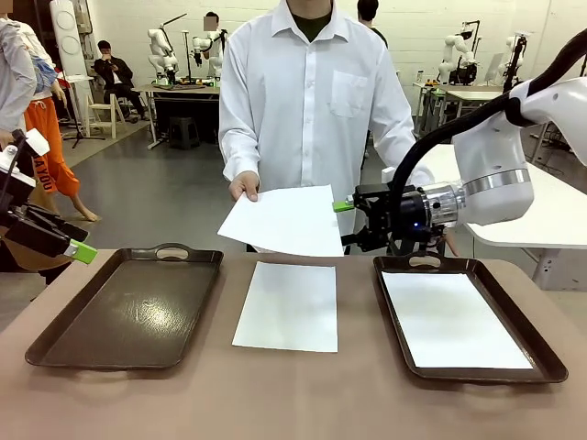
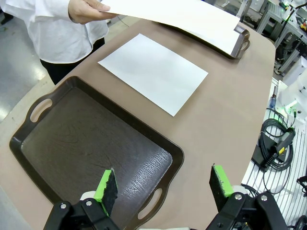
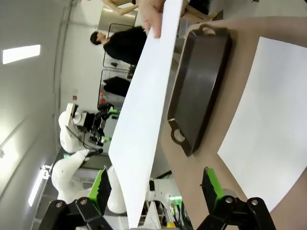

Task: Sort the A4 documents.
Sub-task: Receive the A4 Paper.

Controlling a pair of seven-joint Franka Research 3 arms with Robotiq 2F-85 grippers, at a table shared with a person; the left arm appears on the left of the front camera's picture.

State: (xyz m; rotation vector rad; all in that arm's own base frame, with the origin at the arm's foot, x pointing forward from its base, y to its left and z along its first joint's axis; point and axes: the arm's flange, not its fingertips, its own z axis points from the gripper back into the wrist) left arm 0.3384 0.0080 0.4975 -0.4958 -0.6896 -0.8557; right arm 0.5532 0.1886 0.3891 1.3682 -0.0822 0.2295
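A person's hand [image 1: 244,186] holds one white A4 document [image 1: 284,222] out in the air over the table's far edge. My right gripper [image 1: 348,223] is at that sheet's right edge. In the right wrist view the sheet [image 3: 146,110] passes between the right gripper's [image 3: 156,189] open jaws, close to one green pad. A second document [image 1: 289,305] lies flat on the table between the two trays. A third [image 1: 451,321] lies inside the right tray [image 1: 550,362]. My left gripper [image 1: 75,240] hovers open at the far left, above the left tray's [image 2: 86,143] near handle, holding nothing [image 2: 163,184].
The left dark brown tray [image 1: 128,307] holds nothing. The person in a white shirt stands at the far side of the brown table. A white table stands behind my right arm. Cables lie on a slatted metal platform beside the table [image 2: 273,143].
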